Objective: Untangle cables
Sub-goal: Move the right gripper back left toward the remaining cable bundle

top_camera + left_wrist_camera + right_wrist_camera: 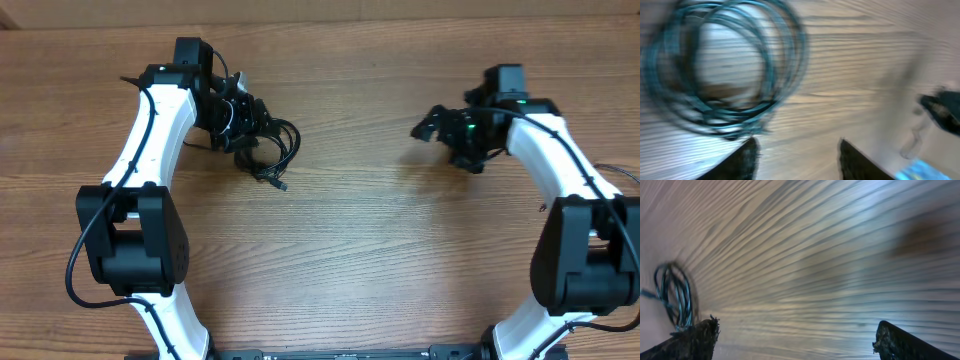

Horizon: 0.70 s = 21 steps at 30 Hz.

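The cables point(281, 148) lie as one loose black coil on the wooden table, upper left, with a plug end trailing toward the front. My left gripper point(246, 128) sits right at the coil's left edge. In the left wrist view the blurred coil point(725, 70) lies ahead and to the left of my left gripper point(797, 159), which is open with only bare wood between its fingers. My right gripper point(430, 126) hovers at the upper right, far from the coil. It stands wide open point(797, 340) over bare wood, and the cables point(675, 295) show small at the far left.
The wooden table point(350, 250) stretches across the whole view. Both white arms rise from bases at the front edge, left point(135, 250) and right point(590, 260). The right gripper point(942, 111) shows at the right edge of the left wrist view.
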Available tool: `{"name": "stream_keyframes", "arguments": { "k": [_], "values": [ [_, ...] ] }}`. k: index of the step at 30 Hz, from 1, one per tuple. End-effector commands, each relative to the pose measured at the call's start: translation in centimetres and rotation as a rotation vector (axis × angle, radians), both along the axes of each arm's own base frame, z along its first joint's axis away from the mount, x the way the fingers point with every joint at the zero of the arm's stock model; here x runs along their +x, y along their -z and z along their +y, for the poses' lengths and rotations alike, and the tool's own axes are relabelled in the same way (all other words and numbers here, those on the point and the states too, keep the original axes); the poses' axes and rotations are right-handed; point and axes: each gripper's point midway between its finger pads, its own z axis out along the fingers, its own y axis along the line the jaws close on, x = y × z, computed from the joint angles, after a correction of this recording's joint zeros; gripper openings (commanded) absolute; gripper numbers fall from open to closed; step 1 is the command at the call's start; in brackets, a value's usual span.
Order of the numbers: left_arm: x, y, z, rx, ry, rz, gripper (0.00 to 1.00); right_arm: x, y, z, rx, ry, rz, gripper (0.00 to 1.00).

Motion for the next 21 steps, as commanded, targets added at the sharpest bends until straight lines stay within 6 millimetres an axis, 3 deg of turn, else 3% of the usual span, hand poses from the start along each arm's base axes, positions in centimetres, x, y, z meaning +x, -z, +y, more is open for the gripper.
{"name": "stream_keyframes", "arguments": {
  "k": [1,3,5,8,13,16,21],
  "values": [
    [0.3,1.6,4.8,0.303,-0.085,0.005,0.44,-0.3,-0.6,3.4,0.008,-0.081,-0.021,1.00],
    [0.1,2.5,6.2,0.383,-0.109,0.018,0.41,-0.9,-0.6,5.6,0.009,-0.135,-0.026,1.00],
    [-0.1,3.3,5.8,0.370,-0.100,0.021,0.41,-1.3,-0.7,7.7,0.012,-0.187,-0.040,1.00],
    [-0.6,5.8,4.4,0.347,-0.068,0.031,0.36,-1.7,-0.9,10.3,0.008,-0.251,-0.075,0.75],
    [-1.8,9.4,3.2,0.352,-0.030,0.068,0.05,-2.2,-1.0,12.5,0.001,-0.304,-0.103,0.35],
    [-2.6,10.1,1.7,0.306,-0.001,0.102,0.04,-2.3,-1.0,12.6,0.001,-0.307,-0.103,0.32],
    [-3.6,9.3,-3.1,0.100,0.063,0.129,0.04,-2.3,-1.0,12.6,0.001,-0.307,-0.102,0.29]
  ]
}}
